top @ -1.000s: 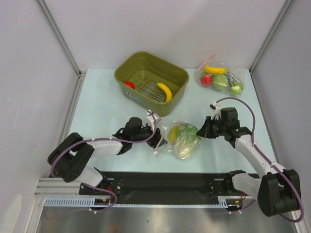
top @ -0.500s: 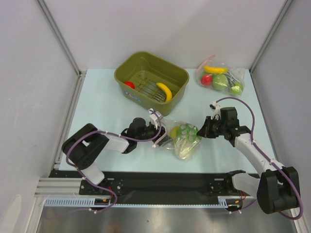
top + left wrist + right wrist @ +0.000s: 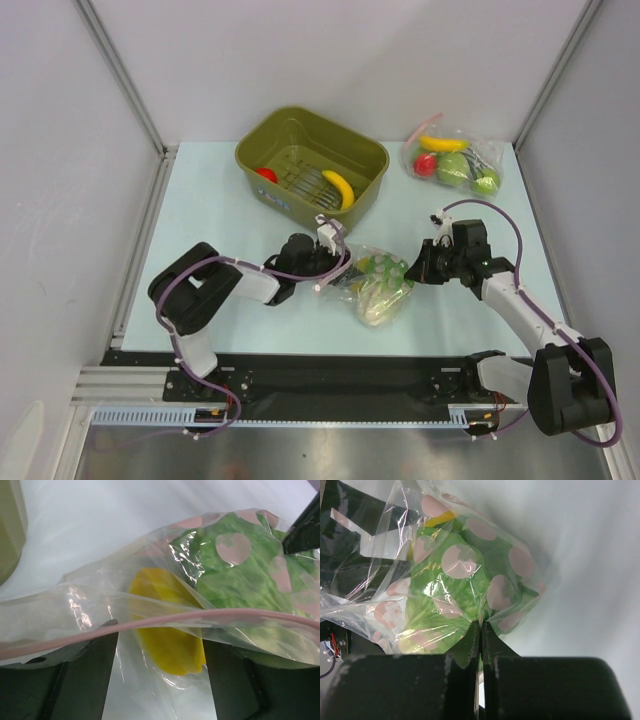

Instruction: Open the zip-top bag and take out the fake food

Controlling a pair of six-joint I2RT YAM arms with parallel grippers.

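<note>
Zip-top bag lies just near side of olive bin. My left claw is wide, 2 fingers in bag's mouth under pink zip strip, yellow piece behind it. Right claw is pinched on bag plastic beside cabbage. Plan: right anchors, left reaches further in, grasps yellow piece; film is slippery.

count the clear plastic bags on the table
2. The zip-top bag lies mid-table, pinched by the right gripper; the other clear bag sits at the far right corner. None appear hidden.
</note>
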